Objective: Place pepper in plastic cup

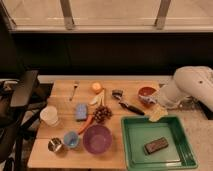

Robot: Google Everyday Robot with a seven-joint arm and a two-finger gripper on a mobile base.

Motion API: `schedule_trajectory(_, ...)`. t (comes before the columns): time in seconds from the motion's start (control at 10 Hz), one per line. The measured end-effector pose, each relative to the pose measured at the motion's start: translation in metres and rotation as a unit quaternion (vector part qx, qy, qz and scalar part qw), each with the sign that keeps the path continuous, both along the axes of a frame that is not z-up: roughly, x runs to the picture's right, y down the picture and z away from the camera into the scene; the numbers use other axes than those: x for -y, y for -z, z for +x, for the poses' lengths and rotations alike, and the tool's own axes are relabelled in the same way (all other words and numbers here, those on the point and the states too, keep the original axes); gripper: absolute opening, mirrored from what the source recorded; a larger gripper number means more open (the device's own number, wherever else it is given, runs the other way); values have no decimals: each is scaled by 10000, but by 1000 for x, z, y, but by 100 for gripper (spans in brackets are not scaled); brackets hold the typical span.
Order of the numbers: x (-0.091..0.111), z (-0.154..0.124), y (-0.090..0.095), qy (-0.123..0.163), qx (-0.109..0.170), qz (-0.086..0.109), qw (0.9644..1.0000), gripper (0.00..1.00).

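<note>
While the long, tapering orange-red pepper (86,123) lies ungrasped on the wooden surface (62,100) beside the small light-blue plastic cup (71,139), the gripper (157,113) hangs well apart at the right, though whether its approach has begun is unclear. I cannot tell whether it is open or closed.

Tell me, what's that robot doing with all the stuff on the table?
It hasn't picked anything up yet. Its gripper hangs at the right side of the table, by the back rim of the green tray. The pepper it's meant to move lies over on the left, next to the purple bowl, with nothing touching it. The plastic cup it should go into stands close by, just left of that bowl.
</note>
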State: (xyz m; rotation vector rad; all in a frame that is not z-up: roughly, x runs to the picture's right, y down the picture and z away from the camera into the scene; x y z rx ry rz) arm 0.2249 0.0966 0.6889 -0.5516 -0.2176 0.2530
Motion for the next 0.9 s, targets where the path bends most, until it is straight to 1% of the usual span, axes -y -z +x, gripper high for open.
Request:
schedule_trajectory(0.1, 0, -22, -3, 347, 167, 55, 9992, 72)
schedule_trajectory(0.2, -1, -51, -7, 736, 337, 124, 9966, 72)
schedule_trajectory(0.3, -2, -73, -9, 996, 455, 181, 9938, 72)
schedule_trajectory(0.4, -4, -98, -12, 1296, 606, 247, 9894, 72)
schedule_trajectory(0.5, -6, -123, -13, 1593, 773, 327, 9836, 72)
schedule_trajectory(0.6, -9, -148, -12, 1827, 958, 404, 9776, 72)
schedule_trajectory(0.7, -14, -174, -8, 2073, 1211, 477, 9696, 72)
schedule_trajectory(0.8, -20, -191, -4, 2229, 1409, 506, 9633, 72)
schedule_trajectory(0.9, -19, -190, -4, 2256, 1406, 526, 9626, 72)
